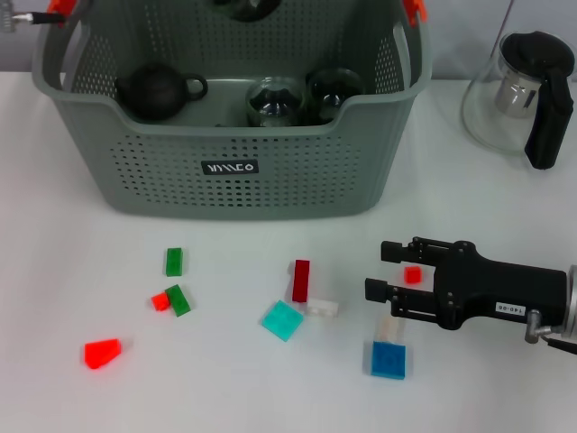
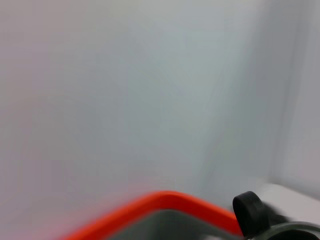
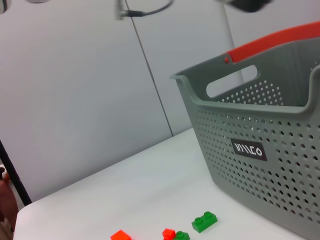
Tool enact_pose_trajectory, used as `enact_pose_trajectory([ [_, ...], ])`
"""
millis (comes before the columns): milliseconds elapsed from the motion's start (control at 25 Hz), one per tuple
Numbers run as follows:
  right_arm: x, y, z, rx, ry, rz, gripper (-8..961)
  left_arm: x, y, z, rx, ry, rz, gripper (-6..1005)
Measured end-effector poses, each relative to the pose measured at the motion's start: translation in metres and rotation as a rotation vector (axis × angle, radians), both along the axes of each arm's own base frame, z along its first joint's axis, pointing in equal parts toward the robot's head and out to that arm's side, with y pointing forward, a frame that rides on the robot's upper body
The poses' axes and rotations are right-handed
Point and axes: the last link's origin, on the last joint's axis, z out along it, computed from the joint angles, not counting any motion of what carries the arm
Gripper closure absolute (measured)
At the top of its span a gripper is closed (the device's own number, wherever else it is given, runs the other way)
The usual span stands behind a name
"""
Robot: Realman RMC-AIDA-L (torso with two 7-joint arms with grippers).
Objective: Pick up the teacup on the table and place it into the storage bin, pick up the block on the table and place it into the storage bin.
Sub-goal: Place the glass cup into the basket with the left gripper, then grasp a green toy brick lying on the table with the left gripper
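Observation:
The grey-green perforated storage bin (image 1: 230,135) stands at the back of the table, and its front also fills the right side of the right wrist view (image 3: 260,165). Inside it sit a black teapot (image 1: 158,90) and two glass teacups (image 1: 273,101). Several blocks lie in front of it: a green block (image 1: 174,262), a dark red block (image 1: 300,280), a teal block (image 1: 283,319), a blue block (image 1: 389,359). My right gripper (image 1: 377,269) is open low over the table at the right, fingers pointing left, with a small red block (image 1: 413,274) showing between them. A dark shape at the top edge above the bin is a glass teacup held by my left gripper.
A glass pot with a black handle (image 1: 527,95) stands at the back right. A red wedge (image 1: 102,353), a red and green pair (image 1: 171,299) and a white block (image 1: 322,308) lie on the table. The left wrist view shows the bin's orange handle (image 2: 165,202).

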Motion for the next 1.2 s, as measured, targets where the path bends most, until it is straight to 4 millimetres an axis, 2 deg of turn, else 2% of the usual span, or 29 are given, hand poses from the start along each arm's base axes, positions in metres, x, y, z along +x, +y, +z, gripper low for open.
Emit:
enact_pose_trajectory([
  [120, 0.000, -0.001, -0.001, -0.001, 0.002, -0.003, 240, -0.006, 0.018, -0.016, 0.045, 0.084, 0.062, 945],
  [240, -0.001, 0.000, -0.001, -0.001, 0.003, 0.001, 240, -0.016, 0.028, -0.038, 0.066, 0.211, 0.102, 944],
  [520, -0.004, 0.002, -0.002, -0.001, 0.002, 0.009, 240, -0.027, 0.033, -0.090, 0.107, 0.484, 0.091, 940],
  [680, -0.004, 0.003, -0.002, -0.001, 0.003, 0.010, 241, -0.027, 0.032, -0.110, 0.130, 0.563, 0.080, 939],
  [840, -0.005, 0.003, -0.002, -0.002, 0.006, 0.012, 241, -0.027, 0.035, -0.117, 0.102, 0.578, 0.117, 937],
  [1000, -0.005, 0.002, -0.002, -0.003, 0.006, 0.011, 242, -0.024, 0.036, -0.110, 0.114, 0.545, 0.139, 935],
  [1200, -0.003, 0.001, -0.001, 0.000, 0.005, 0.006, 240, -0.016, 0.023, -0.087, 0.116, 0.445, 0.149, 732],
])
